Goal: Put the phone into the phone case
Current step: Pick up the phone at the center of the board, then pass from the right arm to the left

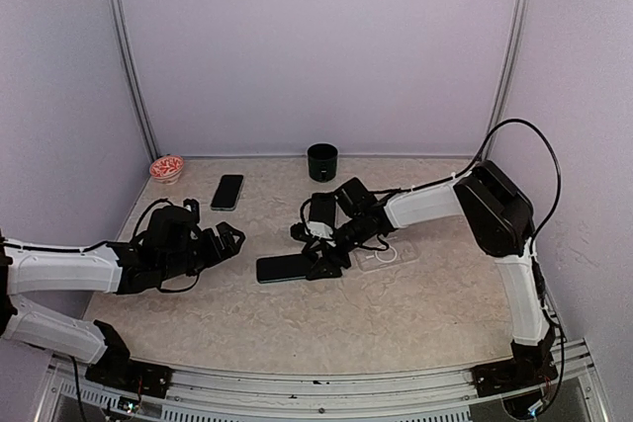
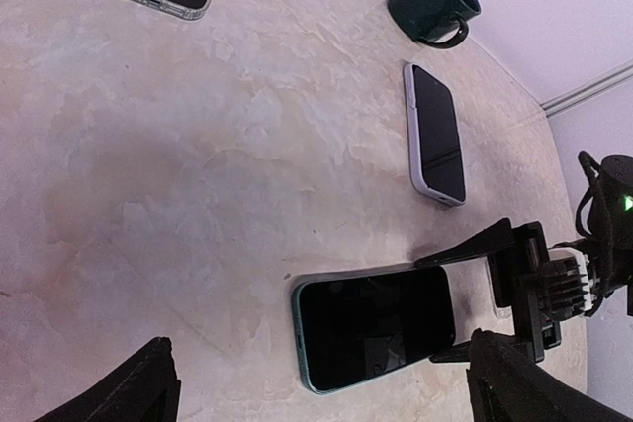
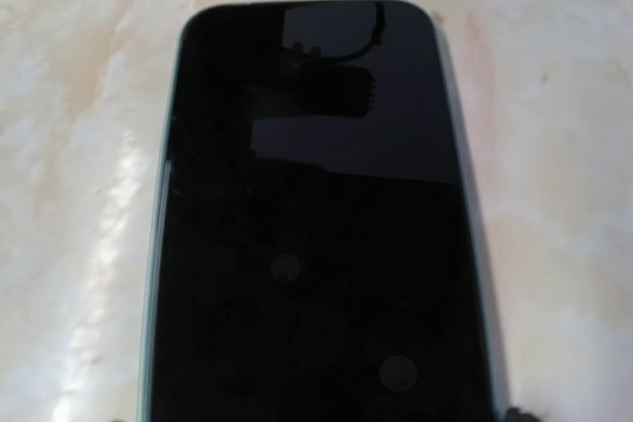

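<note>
Where right fingers (image 2: 475,246) flank phone (image 2: 376,328), contact unclear

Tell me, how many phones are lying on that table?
3. One green-edged phone at the right gripper, one pale-cased phone just behind it, one clear-cased phone toward the back left. The right arm could hide more.

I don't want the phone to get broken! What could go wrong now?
The right gripper reaches around just one end of the phone, so the smooth phone could tilt or slip if lifted from there. The clear case lies right beside that gripper with nothing holding it, and the left gripper hangs open across the table, so the case might get bumped or slide.
</note>
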